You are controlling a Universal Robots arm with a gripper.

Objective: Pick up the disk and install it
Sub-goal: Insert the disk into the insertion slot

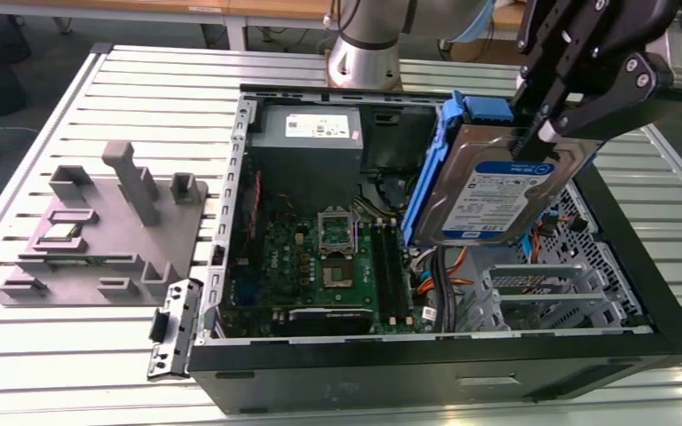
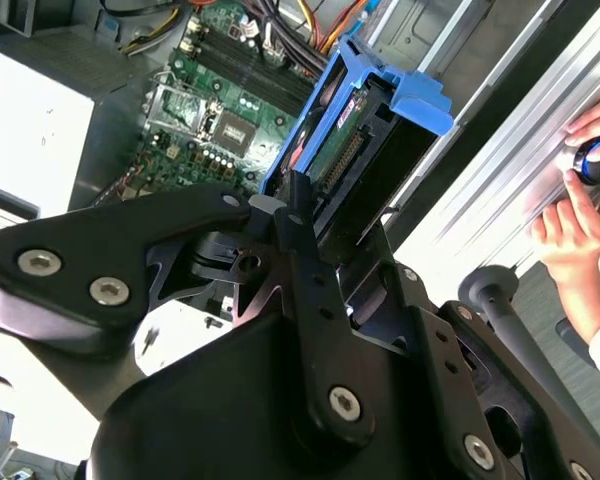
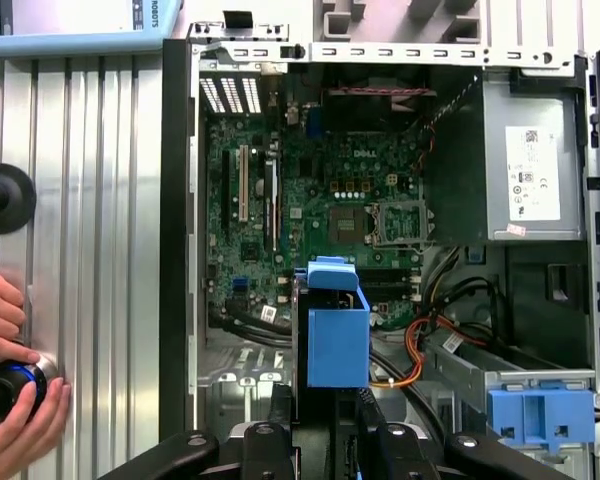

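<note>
The disk (image 1: 497, 193), a silver hard drive with a blue-and-white label and blue rails, hangs tilted on edge above the open computer case (image 1: 625, 293). It is over the case's side at the exterior view's right. My gripper (image 1: 538, 142) is shut on its upper end. In the second wrist view the disk (image 2: 365, 125) shows edge-on between the black fingers (image 2: 298, 225), with its blue rail pointing at the motherboard. In the first wrist view its blue end (image 3: 337, 338) hovers over the case interior, just past my gripper (image 3: 330, 440).
The case holds a green motherboard (image 1: 329, 257), a grey power-supply box (image 1: 308, 131), a metal drive cage (image 1: 543, 293) and a lone blue latch (image 3: 540, 415). A grey fixture (image 1: 104, 231) lies beside it. A person's hands (image 3: 10, 350) rest on a knob on the slatted table.
</note>
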